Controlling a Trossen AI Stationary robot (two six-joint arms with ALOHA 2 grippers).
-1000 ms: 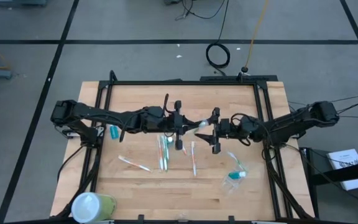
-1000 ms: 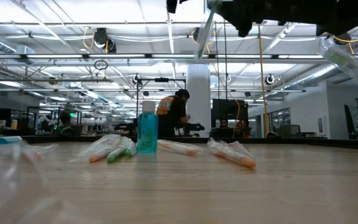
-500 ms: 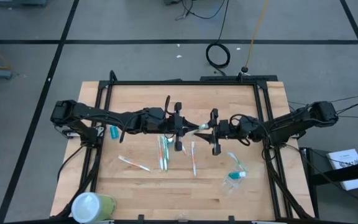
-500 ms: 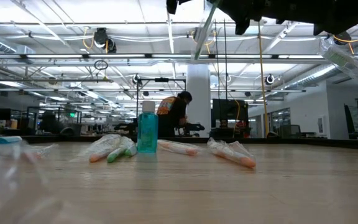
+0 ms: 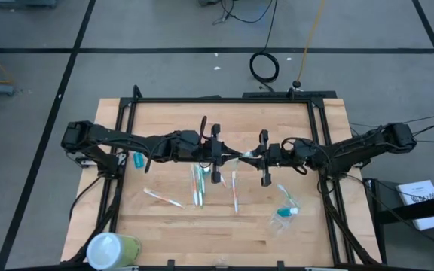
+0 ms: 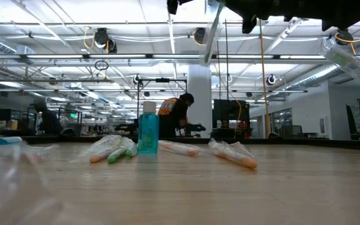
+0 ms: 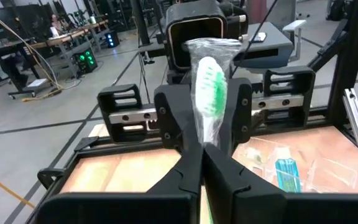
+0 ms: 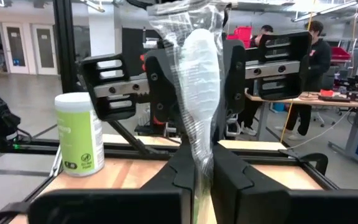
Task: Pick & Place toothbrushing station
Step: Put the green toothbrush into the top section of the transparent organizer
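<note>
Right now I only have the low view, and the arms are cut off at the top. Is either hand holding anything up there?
Observer: Yes. The left hand is shut on a wrapped green-bristled toothbrush, held above the table.
Operator: And the right hand?
Observer: The right hand is shut on that same toothbrush's wrapper, facing the left hand over the table's middle.
Operator: Anything standing off to the sides that I can't see?
Observer: A yellow-green container with a white top stands on the table corner at the bottom left of the high view.
</note>
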